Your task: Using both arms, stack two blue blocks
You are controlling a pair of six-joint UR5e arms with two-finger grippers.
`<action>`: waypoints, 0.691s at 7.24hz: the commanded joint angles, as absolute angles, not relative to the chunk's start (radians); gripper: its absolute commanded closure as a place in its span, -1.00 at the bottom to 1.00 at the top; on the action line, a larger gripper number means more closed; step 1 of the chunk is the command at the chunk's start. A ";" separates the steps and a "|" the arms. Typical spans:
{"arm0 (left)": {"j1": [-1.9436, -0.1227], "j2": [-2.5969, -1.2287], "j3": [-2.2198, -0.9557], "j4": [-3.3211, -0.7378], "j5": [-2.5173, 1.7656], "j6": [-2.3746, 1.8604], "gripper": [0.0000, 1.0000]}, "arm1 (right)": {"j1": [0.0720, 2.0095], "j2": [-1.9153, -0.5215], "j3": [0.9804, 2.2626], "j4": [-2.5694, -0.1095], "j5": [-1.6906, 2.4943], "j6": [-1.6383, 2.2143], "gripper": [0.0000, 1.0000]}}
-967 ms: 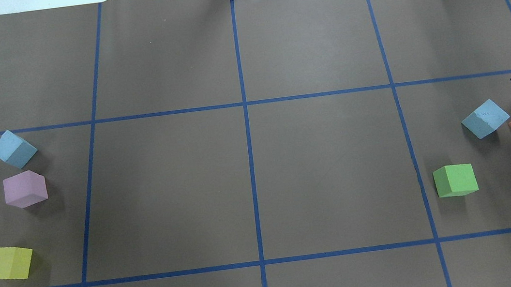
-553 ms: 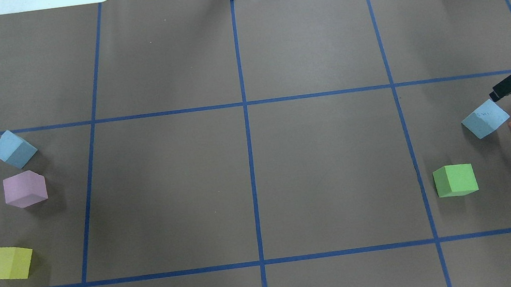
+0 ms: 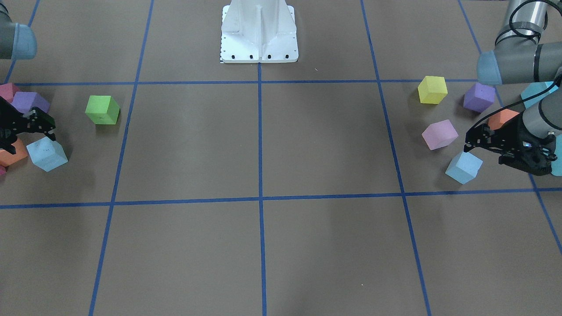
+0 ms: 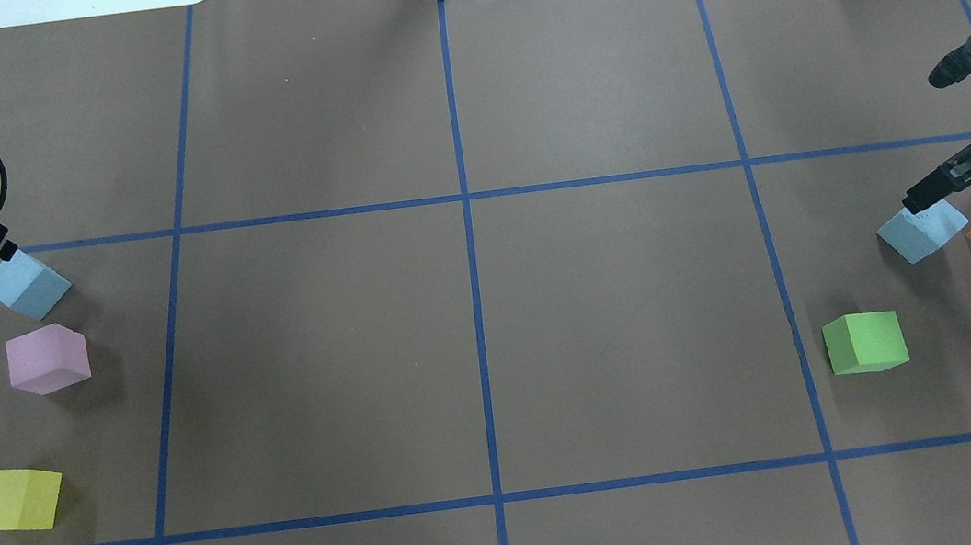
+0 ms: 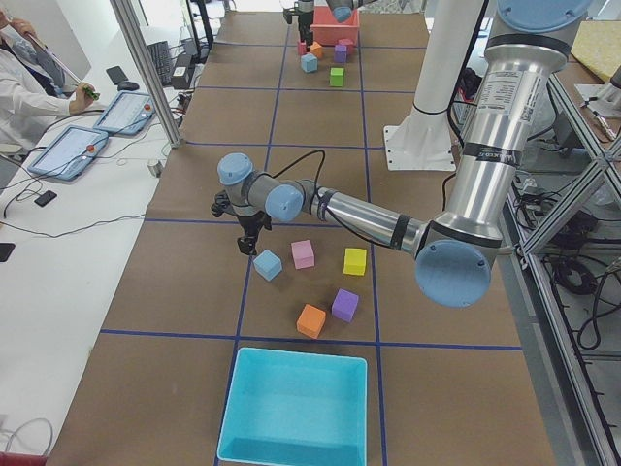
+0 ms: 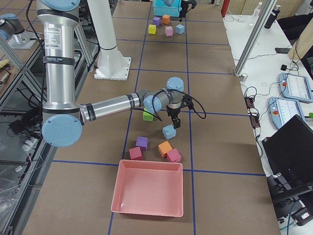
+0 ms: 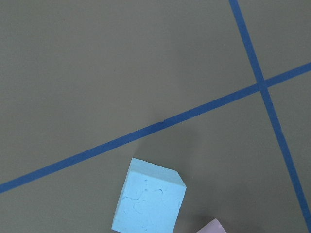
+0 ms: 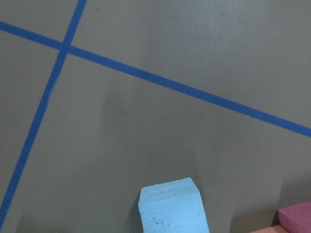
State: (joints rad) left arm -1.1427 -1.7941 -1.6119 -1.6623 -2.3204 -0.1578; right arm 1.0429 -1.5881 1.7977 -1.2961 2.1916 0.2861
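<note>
The left blue block sits on the desk, with the left hand just beside its far corner. The right hand is likewise by the right blue block. I cannot tell either hand's spread; both are perhaps hovering.

Two blue blocks, two arms, two trays

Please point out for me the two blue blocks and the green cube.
Left-side blue block [image 4: 24, 284]: overhead view, middle of the block.
Right-side blue block [image 4: 921, 226]: overhead view, its top face.
Green cube [image 4: 865, 343]: overhead view, its top face.
</note>
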 commanded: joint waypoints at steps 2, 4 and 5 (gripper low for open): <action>-1.111 -1.798 -1.542 -1.727 -2.269 -0.160 -0.97 | 1.039 -1.585 1.769 -1.272 2.194 0.247 -0.97; -1.108 -1.824 -1.445 -1.836 -2.269 -0.169 -0.97 | 1.037 -1.582 1.766 -1.272 2.192 0.241 -0.97; -1.108 -1.831 -1.436 -1.839 -2.269 -0.172 -0.97 | 1.037 -1.577 1.766 -1.272 2.194 0.241 -0.97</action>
State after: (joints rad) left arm -1.1091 -1.8168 -1.4640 -1.8165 -2.2697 -0.1665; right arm 1.0373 -1.5812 1.7663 -1.2718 2.1925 0.2418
